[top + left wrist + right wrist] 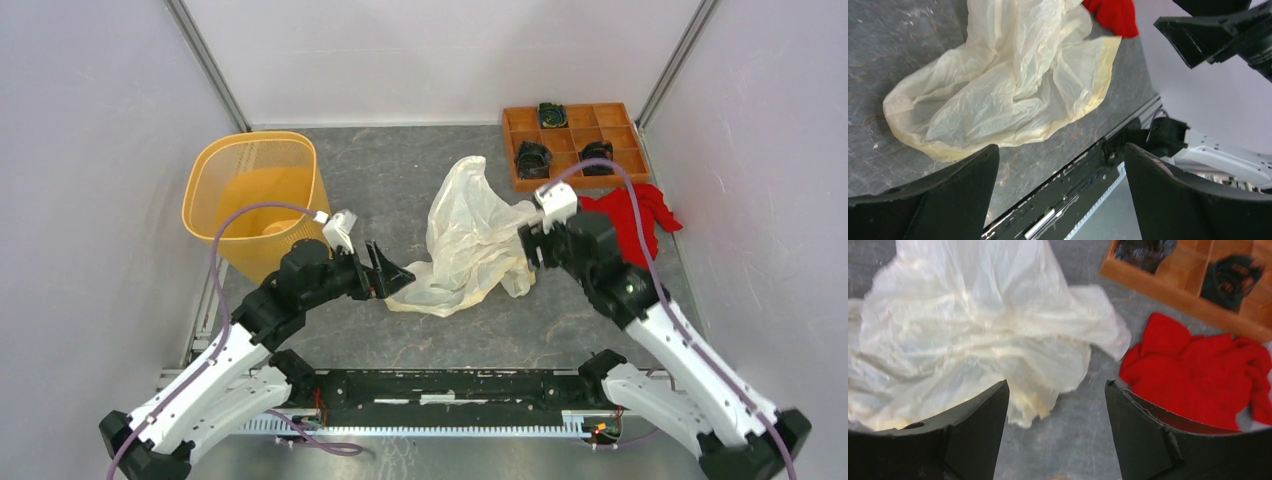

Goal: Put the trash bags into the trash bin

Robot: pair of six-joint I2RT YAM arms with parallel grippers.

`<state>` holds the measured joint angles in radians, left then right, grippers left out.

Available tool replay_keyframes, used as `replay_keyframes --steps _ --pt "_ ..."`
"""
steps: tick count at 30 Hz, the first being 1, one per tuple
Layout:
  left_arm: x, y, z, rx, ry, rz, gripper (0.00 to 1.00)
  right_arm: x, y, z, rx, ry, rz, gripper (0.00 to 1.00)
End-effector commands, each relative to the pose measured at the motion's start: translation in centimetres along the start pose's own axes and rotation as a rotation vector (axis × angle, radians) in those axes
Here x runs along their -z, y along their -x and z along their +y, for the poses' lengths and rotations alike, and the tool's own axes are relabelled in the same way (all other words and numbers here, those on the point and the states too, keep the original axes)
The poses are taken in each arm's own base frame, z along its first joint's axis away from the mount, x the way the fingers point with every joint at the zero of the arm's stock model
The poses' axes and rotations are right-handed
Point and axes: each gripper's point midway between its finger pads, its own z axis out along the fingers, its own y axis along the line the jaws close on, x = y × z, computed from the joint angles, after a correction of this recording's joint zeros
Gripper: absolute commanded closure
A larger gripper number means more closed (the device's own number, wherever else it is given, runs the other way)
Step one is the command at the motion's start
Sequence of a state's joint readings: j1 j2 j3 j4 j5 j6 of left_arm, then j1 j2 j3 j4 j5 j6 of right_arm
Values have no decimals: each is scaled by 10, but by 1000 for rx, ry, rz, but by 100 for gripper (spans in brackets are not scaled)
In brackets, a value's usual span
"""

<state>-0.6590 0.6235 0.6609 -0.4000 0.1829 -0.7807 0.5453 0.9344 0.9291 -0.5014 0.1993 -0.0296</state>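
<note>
Large thin crinkly translucent cream-white plastic bag [470, 235]: heaped mid-table on grey mottled tabletop [400, 170], one peak standing up, yellowish hem spread toward near edge. Wholly outside the wastebasket. Not lifted.

Orange-yellow lattice-walled plastic wastebasket [232, 215]: upright at far left, well apart from bag, left arm between the two. Only its own floor visible inside; no part of bag in it.

Left gripper [392, 272]: jaws spread wide, empty, high over table just beside bag's left hem. Touching or not, unclear. In left wrist view, bag ahead of fingers, none of it between them.

Right gripper [1057, 386]: jaws likewise apart, holding nothing. Positioned at bag's right edge, plastic below and ahead of fingers in right wrist view. Contact not determinable.

Crumpled red cloth [640, 215]: right of bag, near right arm, no part of the job. Flat orange compartment tray [612, 115]: far right corner, dark items in some cells.

Progress, as judged: nothing done yet. No grasp, no lift, no transfer. Probable stage: approach from both sides ahead of a pinch.

Left to do: close on bag, gather loose film, carry leftward across table, lower through rim, release, check for tails hanging outside.

Risks: thin film slipping or ballooning; red cloth close enough to snag on right fingers.
</note>
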Motion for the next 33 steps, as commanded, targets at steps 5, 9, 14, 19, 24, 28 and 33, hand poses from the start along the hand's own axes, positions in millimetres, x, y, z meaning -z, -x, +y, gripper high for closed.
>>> replay_keyframes --steps 5,9,14,19,24,28,33 --pt "-23 7 -20 -162 -112 33 0 7 -79 10 -151 -7 -64 22" --pt "-23 -3 -13 -142 -95 65 0 6 -102 17 -301 -11 -56 22" --pt "-17 -16 -3 -102 -82 72 0 -8 -124 40 -325 86 -50 22" --pt "-14 -20 -1 -76 -82 70 0 -39 -121 41 -286 78 -196 21" --pt "-1 -16 -5 -37 -70 56 0 -57 -88 35 -264 46 -259 57" --pt "5 -19 14 23 22 27 0 -62 -52 61 -360 187 -173 98" --pt "2 -21 26 48 55 -1 0 -44 -63 51 -499 107 175 100"
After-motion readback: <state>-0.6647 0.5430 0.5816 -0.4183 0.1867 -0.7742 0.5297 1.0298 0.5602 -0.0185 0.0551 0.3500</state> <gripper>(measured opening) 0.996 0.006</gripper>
